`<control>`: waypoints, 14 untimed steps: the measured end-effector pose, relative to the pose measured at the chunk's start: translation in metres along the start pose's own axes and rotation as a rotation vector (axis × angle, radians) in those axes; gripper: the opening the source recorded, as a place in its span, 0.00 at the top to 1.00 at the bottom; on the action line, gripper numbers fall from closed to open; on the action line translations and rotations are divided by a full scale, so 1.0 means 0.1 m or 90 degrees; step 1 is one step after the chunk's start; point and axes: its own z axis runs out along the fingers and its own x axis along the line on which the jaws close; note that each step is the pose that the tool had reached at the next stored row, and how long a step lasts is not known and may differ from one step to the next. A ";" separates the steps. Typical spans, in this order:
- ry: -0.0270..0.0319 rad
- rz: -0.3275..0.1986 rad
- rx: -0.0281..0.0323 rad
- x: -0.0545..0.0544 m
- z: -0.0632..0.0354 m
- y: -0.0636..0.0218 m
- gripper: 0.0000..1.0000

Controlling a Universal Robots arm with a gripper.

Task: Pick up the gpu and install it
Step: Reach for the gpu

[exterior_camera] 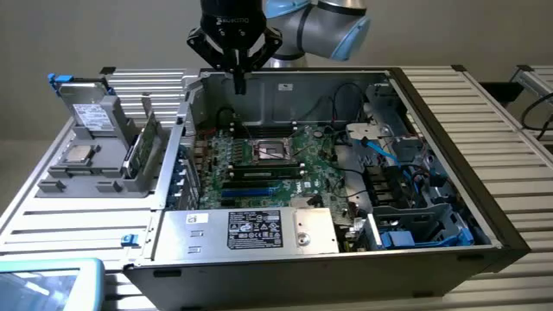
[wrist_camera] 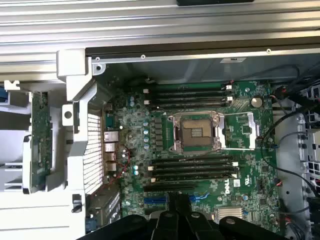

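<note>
The gpu (exterior_camera: pixel 139 148) stands on edge in a grey holder (exterior_camera: pixel 87 170) outside the case, on the exterior view's left. Its green board (wrist_camera: pixel 39 141) also appears in the wrist view. My gripper (exterior_camera: pixel 239 83) hangs above the far side of the open computer case, over the motherboard (exterior_camera: pixel 259 162), well apart from the gpu. Its fingers are shut with nothing between them. In the wrist view the black gripper (wrist_camera: pixel 179 199) hovers over the board near the blue expansion slots (wrist_camera: pixel 156 199).
A silver-topped processor chip (exterior_camera: pixel 78 153) lies on the grey holder. The empty CPU socket (exterior_camera: pixel 269 150) sits mid-board. A power supply (exterior_camera: pixel 252 230) fills the case's near side, and cables and drive bays (exterior_camera: pixel 406 194) crowd the exterior view's right.
</note>
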 end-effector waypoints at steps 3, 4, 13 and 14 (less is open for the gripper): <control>0.0000 0.000 0.0000 0.00 0.000 0.000 0.88; 0.0000 0.000 0.0000 0.00 0.000 0.000 0.88; 0.0000 0.000 0.0001 0.08 0.008 -0.001 0.87; -0.0001 0.000 0.0001 0.12 0.011 -0.001 0.87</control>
